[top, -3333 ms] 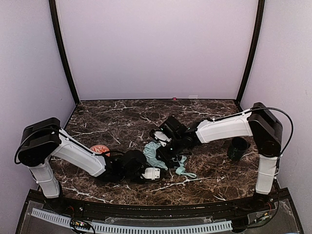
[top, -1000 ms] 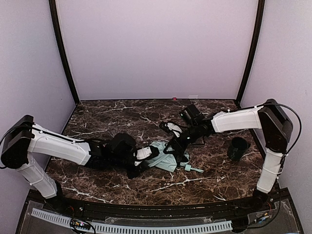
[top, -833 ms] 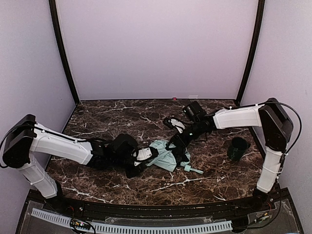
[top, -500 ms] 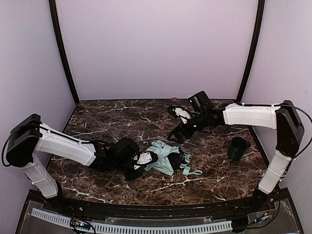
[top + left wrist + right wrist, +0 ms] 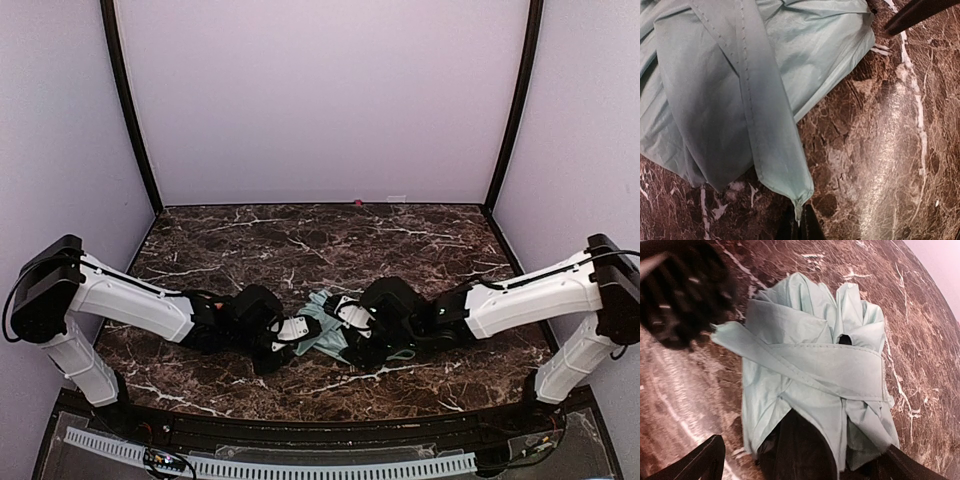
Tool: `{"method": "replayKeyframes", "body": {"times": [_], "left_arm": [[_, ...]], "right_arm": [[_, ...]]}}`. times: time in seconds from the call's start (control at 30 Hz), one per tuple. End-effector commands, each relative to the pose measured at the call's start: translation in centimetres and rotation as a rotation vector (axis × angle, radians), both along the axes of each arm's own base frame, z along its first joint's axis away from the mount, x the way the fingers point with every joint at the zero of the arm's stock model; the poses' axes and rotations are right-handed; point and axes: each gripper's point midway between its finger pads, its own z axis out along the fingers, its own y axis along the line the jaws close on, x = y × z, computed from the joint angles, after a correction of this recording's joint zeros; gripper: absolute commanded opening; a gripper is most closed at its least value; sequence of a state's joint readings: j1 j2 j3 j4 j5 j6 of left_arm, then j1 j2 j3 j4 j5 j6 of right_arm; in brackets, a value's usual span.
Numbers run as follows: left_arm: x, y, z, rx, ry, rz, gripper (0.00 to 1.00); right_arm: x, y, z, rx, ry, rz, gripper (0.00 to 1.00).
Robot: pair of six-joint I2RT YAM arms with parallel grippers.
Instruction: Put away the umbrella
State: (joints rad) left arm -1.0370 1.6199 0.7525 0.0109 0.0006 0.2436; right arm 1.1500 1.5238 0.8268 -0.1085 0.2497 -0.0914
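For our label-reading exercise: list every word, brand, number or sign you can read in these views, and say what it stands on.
None: no view shows readable text.
The umbrella is plain mint fabric with stitching only.
The table shows marble veining, no lettering.

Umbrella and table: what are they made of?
The umbrella looks like thin, smooth mint cloth, probably nylon or polyester: it creases softly and shows stitched seams. The table looks like polished dark marble with white veins and a shiny glare, though it could be a printed surface.
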Motion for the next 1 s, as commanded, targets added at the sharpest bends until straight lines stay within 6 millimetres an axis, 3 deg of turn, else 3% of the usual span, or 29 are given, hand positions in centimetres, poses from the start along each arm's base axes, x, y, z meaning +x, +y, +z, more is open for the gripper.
{"method": "replayKeyframes", "body": {"times": [0.0, 0.17, 0.3, 0.5, 0.67, 0.77, 0.97], "left_arm": [[-0.4, 0.0, 1.1, -0.033, 0.001, -0.009, 0.0], [-0.7, -0.1, 1.4, -0.059, 0.009, -0.011, 0.0], [-1.1, -0.1, 1.4, -0.072, 0.021, -0.021, 0.0], [-1.7, -0.2, 2.4, -0.108, 0.028, -0.04, 0.0], [-2.6, -0.9, 8.0, -0.253, -0.048, -0.099, 0.0], [-3.3, -0.7, 11.0, -0.328, -0.093, -0.132, 0.0], [-5.1, -0.6, 13.7, -0.454, -0.088, -0.187, 0.0]], "right_arm": [[3.0, 1.7, -1.0, -0.031, -0.098, -0.079, 1.0], [3.9, 1.7, -4.7, -0.086, -0.12, -0.103, 0.99], [4.4, 1.6, -7.4, -0.09, -0.062, -0.113, 0.91], [5.4, 0.9, -9.0, -0.033, 0.031, -0.166, 0.34], [6.3, -0.1, -7.4, 0.054, 0.089, -0.199, 0.0], [7.6, -1.1, -5.6, 0.135, 0.118, -0.24, 0.0], [11.7, -4.6, 0.9, 0.404, 0.165, -0.345, 0.0]]}}
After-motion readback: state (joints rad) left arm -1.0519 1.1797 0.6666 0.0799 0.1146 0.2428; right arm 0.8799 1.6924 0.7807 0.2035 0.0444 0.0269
